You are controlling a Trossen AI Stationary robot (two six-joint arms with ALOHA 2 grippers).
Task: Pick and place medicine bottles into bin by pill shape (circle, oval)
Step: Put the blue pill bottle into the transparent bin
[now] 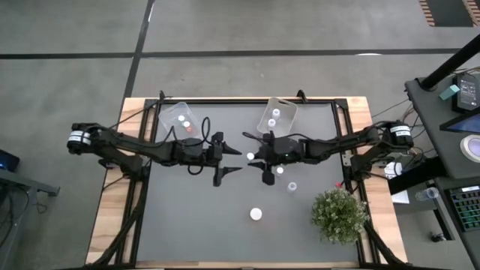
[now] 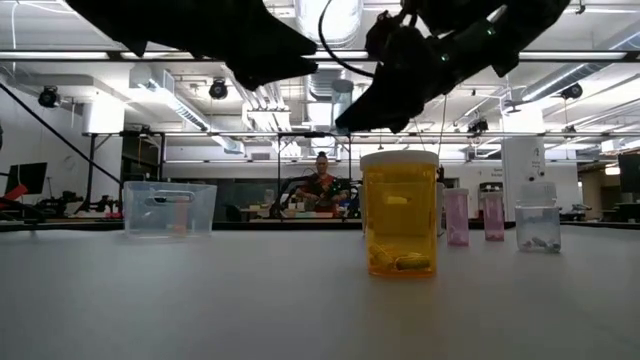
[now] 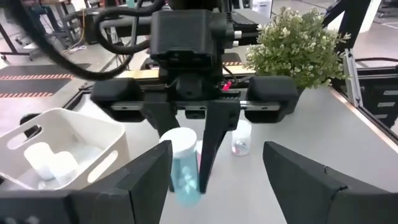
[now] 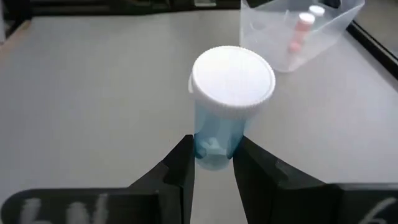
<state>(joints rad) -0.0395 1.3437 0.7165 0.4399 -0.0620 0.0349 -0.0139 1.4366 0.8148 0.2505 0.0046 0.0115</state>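
Observation:
A blue see-through medicine bottle [image 4: 217, 124] with a white cap [image 4: 231, 81] hangs over the table's middle, my right gripper [image 4: 213, 146] shut on it. My left gripper [image 1: 225, 155] faces it, open, its fingertips still short of the bottle [image 3: 185, 171]. Four white-capped bottles [image 1: 280, 170], [image 1: 292, 185], [image 1: 256, 214] stand on the mat. The low view shows an amber bottle [image 2: 400, 212] and two pink ones [image 2: 456, 215]. The far-left bin [image 1: 180, 118] holds red and white bottles. The far-middle bin [image 1: 277, 115] holds white-capped ones. My right gripper pinches the blue bottle's lower body [image 4: 214, 149], near its base, between its two fingers. The fingers come about level from the table's right side, slanting a little down. The bottle stands roughly upright, cap up, lifted clear of the table.
A bushy green plant [image 1: 339, 214] stands at the near right of the mat. The two clear bins sit along the far edge. A person [image 2: 322, 185] sits far behind the table in the low view.

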